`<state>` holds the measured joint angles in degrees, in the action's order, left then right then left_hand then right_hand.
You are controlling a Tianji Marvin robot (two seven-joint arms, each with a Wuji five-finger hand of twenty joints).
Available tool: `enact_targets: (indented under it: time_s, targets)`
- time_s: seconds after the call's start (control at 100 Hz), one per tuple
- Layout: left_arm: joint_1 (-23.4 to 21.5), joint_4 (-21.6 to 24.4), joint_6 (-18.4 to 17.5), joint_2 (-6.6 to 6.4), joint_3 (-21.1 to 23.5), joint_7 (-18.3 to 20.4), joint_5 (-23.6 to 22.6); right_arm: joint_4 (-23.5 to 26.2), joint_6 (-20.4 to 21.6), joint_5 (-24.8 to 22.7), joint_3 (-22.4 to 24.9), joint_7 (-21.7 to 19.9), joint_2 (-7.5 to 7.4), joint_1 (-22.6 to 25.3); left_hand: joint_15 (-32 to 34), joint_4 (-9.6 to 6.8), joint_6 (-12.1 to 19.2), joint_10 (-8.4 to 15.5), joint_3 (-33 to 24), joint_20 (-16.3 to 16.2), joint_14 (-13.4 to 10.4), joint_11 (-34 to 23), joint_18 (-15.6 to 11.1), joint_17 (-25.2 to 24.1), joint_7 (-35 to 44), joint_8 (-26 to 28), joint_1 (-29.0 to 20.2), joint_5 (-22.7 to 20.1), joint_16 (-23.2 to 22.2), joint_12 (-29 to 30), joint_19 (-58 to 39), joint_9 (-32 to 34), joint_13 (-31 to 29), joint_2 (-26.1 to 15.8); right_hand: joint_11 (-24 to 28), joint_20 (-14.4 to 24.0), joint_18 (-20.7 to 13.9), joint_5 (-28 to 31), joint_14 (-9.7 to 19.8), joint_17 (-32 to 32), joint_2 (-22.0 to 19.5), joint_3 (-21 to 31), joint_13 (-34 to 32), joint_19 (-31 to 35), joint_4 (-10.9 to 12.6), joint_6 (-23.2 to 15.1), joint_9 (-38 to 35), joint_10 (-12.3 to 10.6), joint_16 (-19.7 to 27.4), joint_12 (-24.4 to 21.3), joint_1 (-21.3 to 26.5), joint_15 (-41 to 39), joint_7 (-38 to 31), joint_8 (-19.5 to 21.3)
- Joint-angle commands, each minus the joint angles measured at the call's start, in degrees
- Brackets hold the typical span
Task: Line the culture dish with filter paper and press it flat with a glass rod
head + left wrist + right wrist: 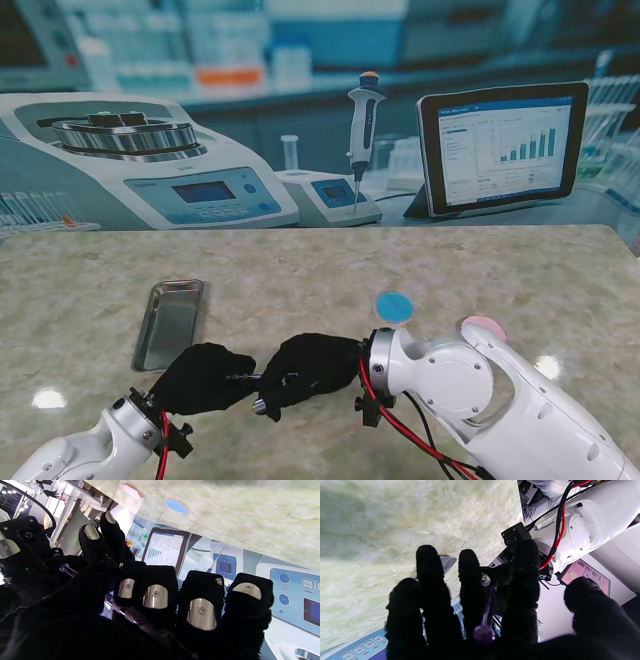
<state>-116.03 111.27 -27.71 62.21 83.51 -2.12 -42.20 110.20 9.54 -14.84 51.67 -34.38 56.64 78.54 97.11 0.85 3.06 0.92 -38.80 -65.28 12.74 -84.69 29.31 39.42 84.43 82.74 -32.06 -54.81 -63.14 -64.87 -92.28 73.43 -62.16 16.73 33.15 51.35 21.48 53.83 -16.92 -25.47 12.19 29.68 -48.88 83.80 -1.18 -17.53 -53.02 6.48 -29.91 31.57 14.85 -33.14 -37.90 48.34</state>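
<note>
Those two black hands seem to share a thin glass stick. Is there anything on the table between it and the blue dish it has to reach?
Nothing visible. The glass rod sits between the left hand and right hand. The blue dish lies farther from me and to the right, with bare table between. The metal tray is off to the left.

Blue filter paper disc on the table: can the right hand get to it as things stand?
Probably not yet. The path to the blue disc looks free of obstacles, but the right hand is still letting go of the glass rod, which the left hand grips.
</note>
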Motion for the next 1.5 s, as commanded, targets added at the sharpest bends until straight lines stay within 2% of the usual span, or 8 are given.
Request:
enact_targets:
  time_s: [0.0,0.4,0.63,0.71,0.84,0.99,1.21,1.49]
  targets:
    - [-0.2,0.0,-0.3,-0.09,0.0,0.3,0.0,0.8,-0.3,-0.8,0.3,-0.2,-0.24,0.8,3.7,0.94,-3.4,1.9,-0.6,-1.8,1.2,-3.5,5.3,0.1,2.0,2.6,0.7,-1.2,-0.2,-1.6,-2.9,2.9,-2.0,-0.7,-2.4,-0.7,1.8,-3.0,-1.1,1.9,0.0,-1.3,1.4,-1.4,-1.4,-2.2,2.5,0.9,1.3,-1.2,-2.2,2.2,1.3,-1.2]
    - [-0.3,0.1,-0.7,-0.07,0.4,0.3,0.1,2.7,-0.6,-4.6,3.2,-0.4,-0.42,2.9,3.6,1.08,-3.4,1.9,-1.1,-1.8,1.1,-3.5,5.1,0.0,2.0,2.7,1.0,-1.2,-0.3,-1.7,-2.8,2.9,-1.8,-0.5,-5.2,-2.2,2.6,-6.6,-1.1,8.1,0.0,-1.7,7.0,-6.8,-1.4,-2.4,7.0,0.6,3.1,-3.3,-1.6,6.2,2.9,-2.3]
    - [-0.4,0.3,-0.6,-0.11,0.8,0.6,-0.1,4.3,-0.3,-6.1,5.3,-0.7,-0.57,4.6,3.6,1.03,-3.4,2.0,-1.2,-1.7,1.1,-3.5,4.9,-0.1,1.9,2.7,1.1,-1.2,-0.3,-1.7,-2.8,2.9,-1.7,-0.4,-11.6,-6.8,3.5,-11.2,-0.9,15.2,0.1,-2.2,14.1,-16.2,-1.5,-3.9,11.7,-0.6,7.6,-7.7,-0.9,12.8,6.6,-5.1]
    - [-0.5,0.4,-0.6,-0.12,1.0,0.6,-0.2,5.0,-0.3,-6.3,6.3,-1.2,-0.71,5.5,3.6,1.0,-3.3,2.1,-1.3,-1.7,1.0,-3.5,4.8,0.0,2.0,2.8,1.2,-1.3,-0.3,-1.7,-2.8,2.9,-1.7,-0.3,-13.6,-8.4,3.2,-13.9,-0.2,17.5,-0.1,-2.5,17.0,-19.0,-1.5,-4.5,13.7,-1.1,9.0,-9.2,-0.7,14.5,8.5,-6.7]
    - [-0.7,0.4,-0.5,-0.1,1.4,0.7,-0.2,6.7,-0.1,-7.2,8.8,-1.7,-0.84,7.6,3.6,1.0,-3.3,2.0,-1.3,-1.7,1.0,-3.5,4.7,0.0,1.9,2.8,1.3,-1.3,-0.3,-1.7,-2.9,2.9,-1.7,-0.3,-14.0,-8.8,2.7,-15.9,1.1,19.2,-0.5,-2.6,18.9,-19.9,-1.5,-4.6,15.2,-1.6,9.4,-9.5,-0.3,15.2,9.3,-7.5]
    - [-1.0,0.4,-0.5,-0.04,2.1,0.6,-0.2,9.5,0.2,-7.7,13.7,-1.1,-0.66,12.5,3.5,0.99,-3.3,2.1,-1.4,-1.7,0.9,-3.5,4.7,0.0,1.9,2.8,1.2,-1.3,-0.4,-1.7,-2.9,2.9,-1.7,-0.3,-13.9,-8.7,1.2,-19.2,3.4,20.9,-0.9,-3.0,20.5,-20.5,-1.4,-4.2,17.3,-2.3,9.3,-9.2,0.1,15.4,10.4,-8.3]
    - [-1.0,0.2,-0.1,-0.01,2.7,0.8,0.0,14.6,0.8,-8.0,21.1,4.7,0.61,21.8,3.5,1.01,-3.3,2.1,-1.4,-1.6,0.8,-3.5,4.6,0.0,1.9,2.8,1.2,-1.3,-0.4,-1.7,-2.9,2.8,-1.7,-0.3,-14.1,-9.3,-0.1,-24.6,5.7,23.5,-0.8,-3.4,23.5,-23.3,-1.2,-3.5,20.8,-3.5,9.4,-9.0,1.2,16.7,12.8,-9.7]
    - [-1.4,0.5,0.4,0.09,3.6,0.8,0.2,16.0,-1.0,-11.9,25.6,17.6,3.43,30.6,3.5,1.01,-3.3,2.4,-1.2,-1.5,0.6,-3.5,4.5,0.1,1.9,2.8,1.2,-1.3,-0.4,-1.7,-3.0,2.8,-1.6,-0.3,-13.6,-10.0,-0.4,-29.3,7.0,25.0,-2.1,-3.7,25.4,-26.1,-0.6,0.2,23.2,-3.6,9.6,-9.0,3.2,17.6,14.9,-10.8]
